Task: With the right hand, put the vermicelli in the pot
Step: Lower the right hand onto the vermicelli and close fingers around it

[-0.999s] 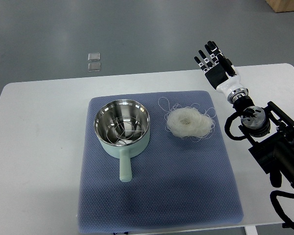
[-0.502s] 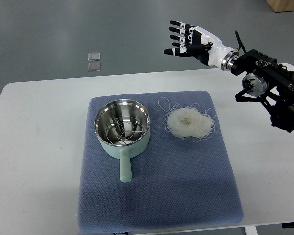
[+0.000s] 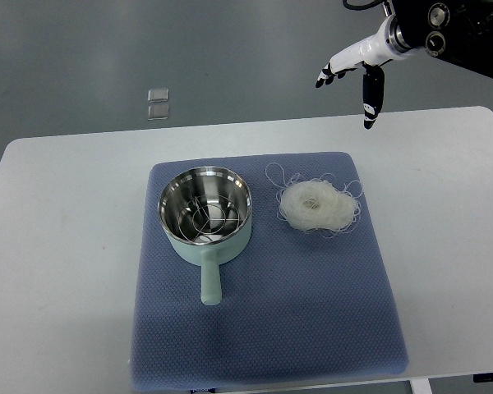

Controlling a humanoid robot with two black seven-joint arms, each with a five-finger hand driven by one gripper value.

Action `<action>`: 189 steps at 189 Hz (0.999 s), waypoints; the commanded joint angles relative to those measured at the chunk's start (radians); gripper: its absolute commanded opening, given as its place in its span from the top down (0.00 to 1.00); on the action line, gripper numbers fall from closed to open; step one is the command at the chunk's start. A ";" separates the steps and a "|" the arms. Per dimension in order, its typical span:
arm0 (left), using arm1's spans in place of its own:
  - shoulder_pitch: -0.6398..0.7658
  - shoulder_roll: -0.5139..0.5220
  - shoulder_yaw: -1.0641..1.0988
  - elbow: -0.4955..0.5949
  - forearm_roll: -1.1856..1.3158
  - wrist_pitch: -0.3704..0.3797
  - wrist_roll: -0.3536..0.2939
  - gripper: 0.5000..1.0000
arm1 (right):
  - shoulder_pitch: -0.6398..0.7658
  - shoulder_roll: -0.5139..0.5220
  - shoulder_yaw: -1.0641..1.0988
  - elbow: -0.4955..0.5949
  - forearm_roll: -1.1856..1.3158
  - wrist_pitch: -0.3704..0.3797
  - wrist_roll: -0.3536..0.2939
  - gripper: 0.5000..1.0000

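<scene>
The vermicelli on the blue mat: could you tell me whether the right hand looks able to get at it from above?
Probably yes: the vermicelli lies uncovered beside the pot, and the open right hand hovers beyond it with nothing between.

The right hand (image 3: pixel 355 72) hangs high at the picture's top right, empty, fingers apparently spread, thumb pointing down, wrist angled leftward.

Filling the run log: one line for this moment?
right hand: open, raised beyond table | vermicelli: on mat, untouched | pot: no vermicelli | left: unseen
</scene>
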 commanded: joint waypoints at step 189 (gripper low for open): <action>0.000 0.000 -0.001 0.000 -0.002 0.000 0.001 0.00 | -0.457 0.058 0.129 0.033 0.116 -0.284 -0.003 0.10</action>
